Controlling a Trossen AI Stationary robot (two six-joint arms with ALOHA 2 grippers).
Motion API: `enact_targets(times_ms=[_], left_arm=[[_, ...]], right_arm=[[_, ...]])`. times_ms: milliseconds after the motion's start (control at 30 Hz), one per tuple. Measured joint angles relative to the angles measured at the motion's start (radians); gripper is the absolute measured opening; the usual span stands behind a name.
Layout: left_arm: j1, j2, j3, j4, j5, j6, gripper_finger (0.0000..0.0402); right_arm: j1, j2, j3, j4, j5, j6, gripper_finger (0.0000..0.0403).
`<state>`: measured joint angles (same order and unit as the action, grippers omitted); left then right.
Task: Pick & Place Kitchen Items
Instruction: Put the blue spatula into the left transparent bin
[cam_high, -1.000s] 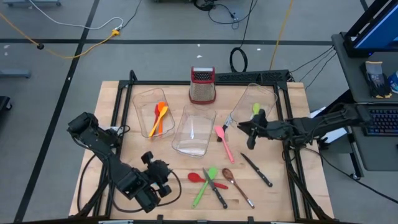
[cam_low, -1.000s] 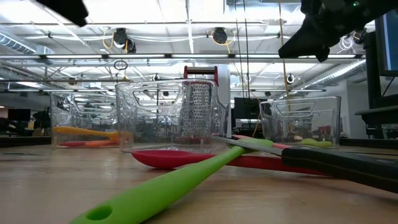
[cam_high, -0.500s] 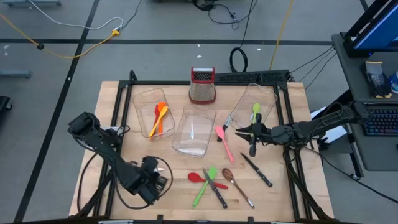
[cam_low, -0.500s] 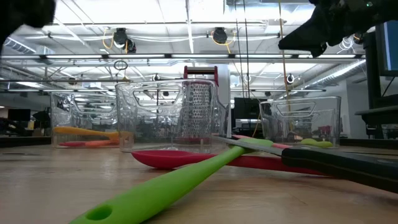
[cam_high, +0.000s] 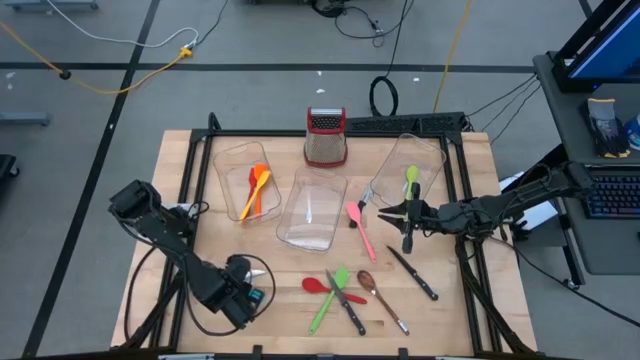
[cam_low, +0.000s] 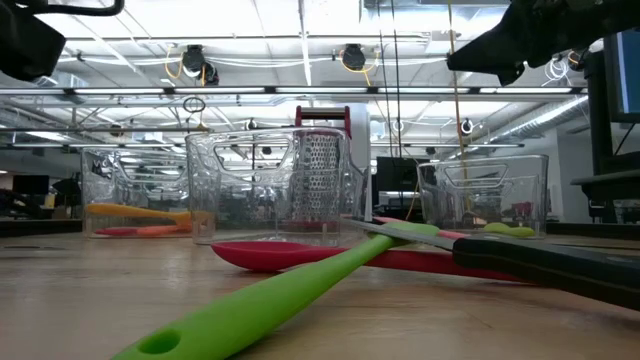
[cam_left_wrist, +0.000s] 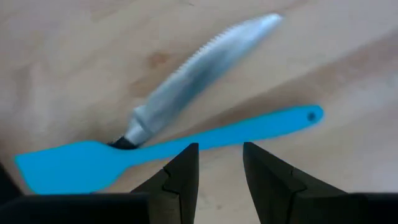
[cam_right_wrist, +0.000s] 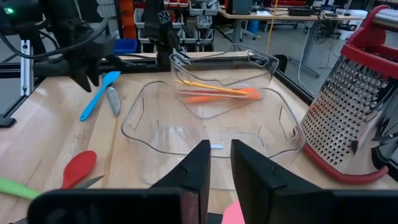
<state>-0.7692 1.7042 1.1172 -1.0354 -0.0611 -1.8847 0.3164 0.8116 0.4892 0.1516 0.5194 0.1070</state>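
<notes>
High view: my left claw (cam_high: 243, 296) sits low over the near-left part of the wooden tabletop (cam_high: 190, 170). My right claw (cam_high: 404, 213) hangs at the near end of the right clear bin (cam_high: 425, 152), which holds a green utensil (cam_high: 411, 176). Left bin (cam_high: 228, 158) holds the orange spatula (cam_high: 257, 190) w/ others; middle bin (cam_high: 312, 208) has no utensil in it. Pink spatula (cam_high: 359, 225) lies btwn middle and right bins. Near edge: red spoon (cam_high: 318, 285), green spatula (cam_high: 329, 297), a black-handled knife (cam_high: 347, 300) across them, brown spoon (cam_high: 377, 294), a second black-handled knife (cam_high: 414, 274) off to the right. Box grater (cam_high: 325, 138) stands at the far edge.

Low view: green spatula (cam_low: 270, 301) lies over the red spoon (cam_low: 290, 255) in the foreground; knife handle (cam_low: 545, 266) at right. Grater (cam_low: 321, 160) shows thru the middle bin (cam_low: 265, 180). Right arm up top, well above the tabletop.

Left wrist view: my claw's fingers (cam_left_wrist: 185, 176) stand apart, nothing btwn them, hovering just above a blue spatula (cam_left_wrist: 161, 151) whose handle crosses over a serrated knife (cam_left_wrist: 199, 70).

Right wrist view: my claw's fingers (cam_right_wrist: 199, 165) are near together, narrow gap, holding nothing, aimed over the middle bin (cam_right_wrist: 205, 134). Blue spatula (cam_right_wrist: 98, 94) visible far off under the left arm.
</notes>
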Motion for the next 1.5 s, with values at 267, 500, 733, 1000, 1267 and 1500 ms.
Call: enact_targets(times_ms=[267,500,733,1000,1267,1500], left_arm=[[-0.023,0.0,0.0,0.081,0.002,0.357,0.0129],[-0.08,0.0,0.0,0.068,-0.113,0.499,0.0129],[-0.112,0.022,-0.001,0.074,-0.181,0.614,0.0129],[-0.115,0.106,-0.003,0.065,-0.142,0.746,0.0129],[-0.109,0.142,-0.002,0.051,-0.141,0.784,0.0129],[-0.1,0.142,-0.002,0.042,-0.146,0.792,0.0129]], right_arm=[[0.0,0.0,0.0,-0.002,0.0,0.0,0.0059],[0.0,0.0,0.0,-0.002,0.0,0.001,0.0059],[0.0,0.0,0.0,-0.002,0.0,0.003,0.0059],[0.0,0.0,0.0,-0.001,0.0,0.004,0.0059],[0.0,0.0,0.0,0.002,0.0,0.004,0.0059],[0.0,0.0,0.0,0.002,0.0,0.005,0.0059]])
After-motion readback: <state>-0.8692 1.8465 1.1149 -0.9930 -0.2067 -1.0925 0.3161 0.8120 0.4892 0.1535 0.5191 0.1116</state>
